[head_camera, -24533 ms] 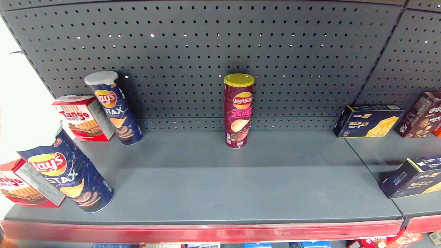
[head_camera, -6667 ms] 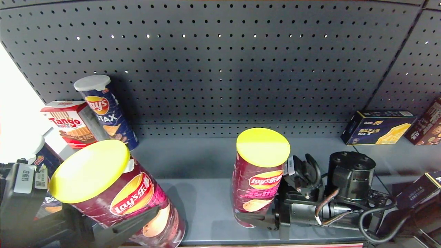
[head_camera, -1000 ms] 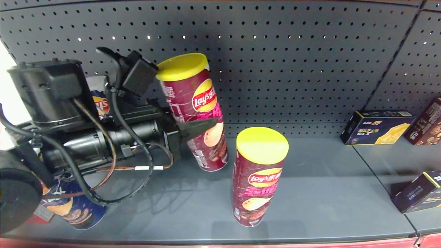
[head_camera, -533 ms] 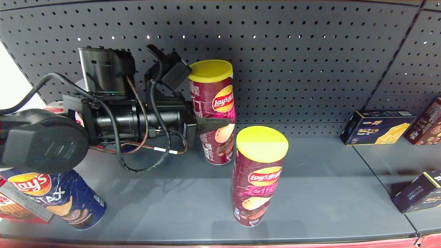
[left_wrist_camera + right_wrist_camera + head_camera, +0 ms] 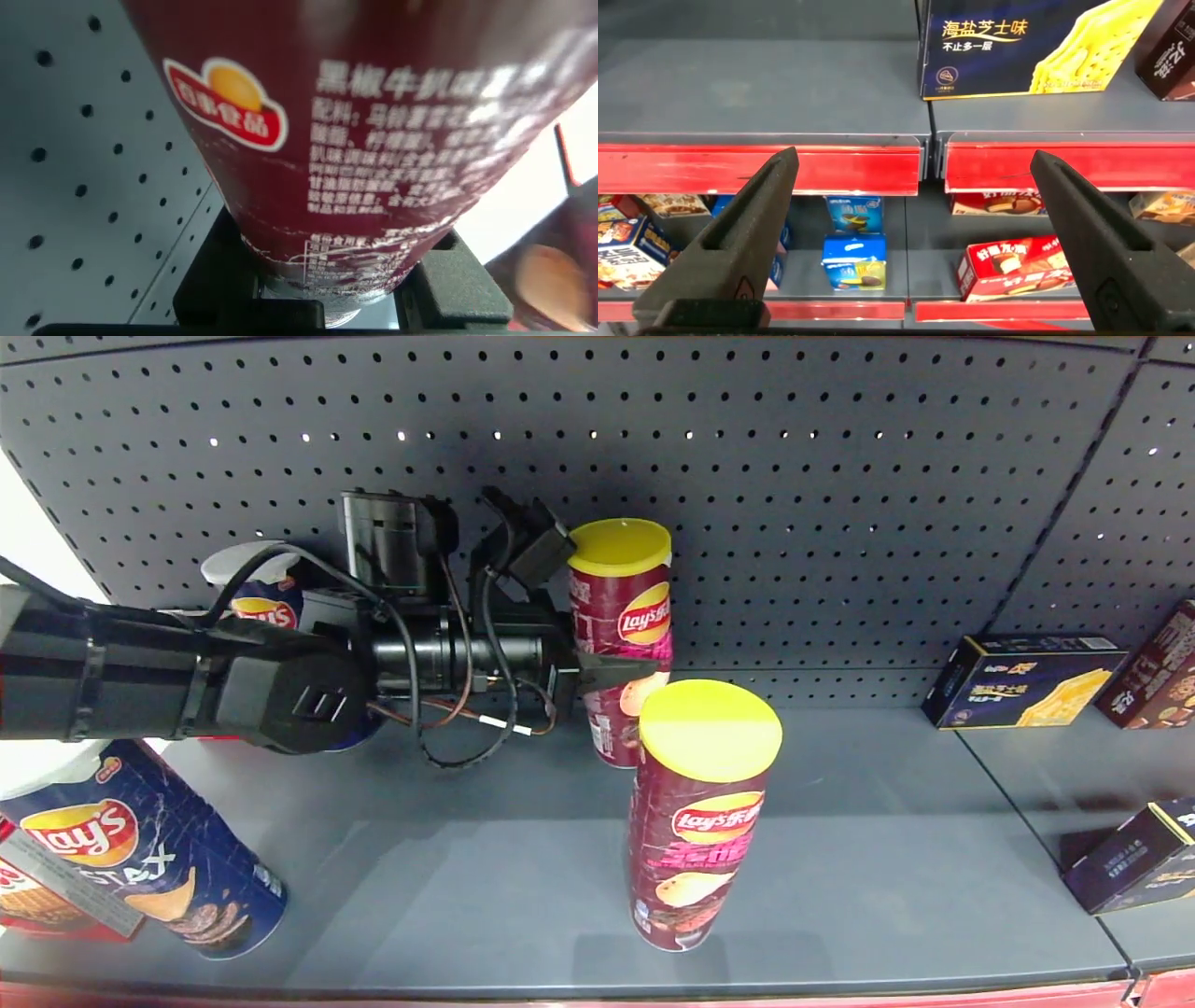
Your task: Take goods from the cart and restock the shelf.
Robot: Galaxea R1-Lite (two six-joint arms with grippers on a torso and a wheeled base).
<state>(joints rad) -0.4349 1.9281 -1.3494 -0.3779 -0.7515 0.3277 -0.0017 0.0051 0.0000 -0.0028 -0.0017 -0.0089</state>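
Your left tool (image 5: 611, 667), clenched on red chip can (image 5: 624, 607), carried it right from centre-left of frame, straightened it upright near pegboard (image 5: 840, 523), just behind front can (image 5: 695, 821) at centre. Shelf (image 5: 887, 877) contact unclear; release pending. Your right tool (image 5: 915, 159) gaped, empty

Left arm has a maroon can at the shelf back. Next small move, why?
Probably lower the held can slightly, then open the left gripper: it is upright by the pegboard, behind the front can, and whether its base touches the shelf is unclear.
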